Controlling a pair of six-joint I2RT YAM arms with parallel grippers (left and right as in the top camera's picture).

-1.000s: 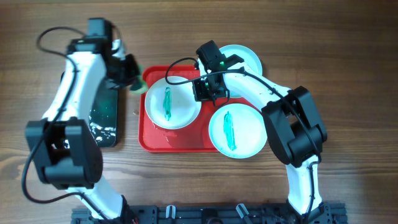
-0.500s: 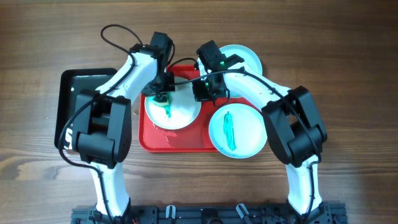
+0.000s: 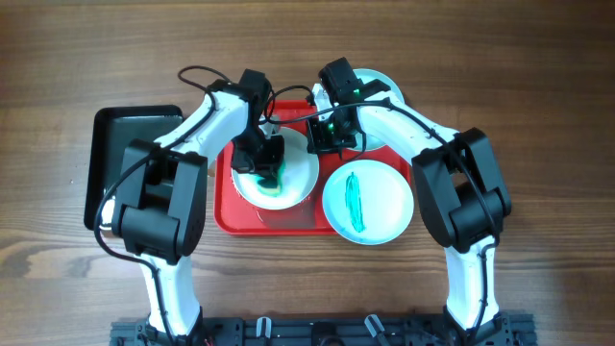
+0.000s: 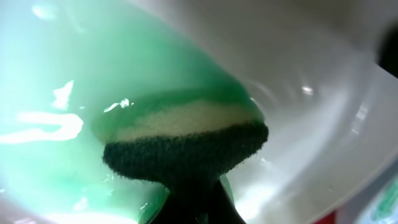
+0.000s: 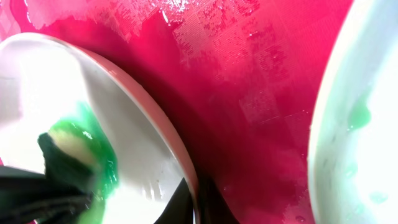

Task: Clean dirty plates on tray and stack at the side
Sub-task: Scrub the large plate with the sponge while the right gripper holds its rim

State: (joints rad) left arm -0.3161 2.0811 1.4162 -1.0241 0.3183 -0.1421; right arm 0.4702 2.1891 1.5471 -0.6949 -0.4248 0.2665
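Overhead: the tray (image 3: 233,217) is laid lengthwise left-right; the white plate (image 3: 301,179) is set at its left, and a cyan plate (image 3: 386,207) overhangs its right rim. Left wrist: a sponge (image 4: 186,134) is clamped in left fingers (image 4: 194,206). Right wrist: the white plate's rim is pinched by right fingers (image 5: 211,202).

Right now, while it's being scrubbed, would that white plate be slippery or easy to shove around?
Probably slippery: the white plate shines with green-tinted water where the sponge rubs. It looks stiff and thin, so likely light. The red tray under it is wet too, so a push might slide it; the right gripper pinching its rim seems to steady it.
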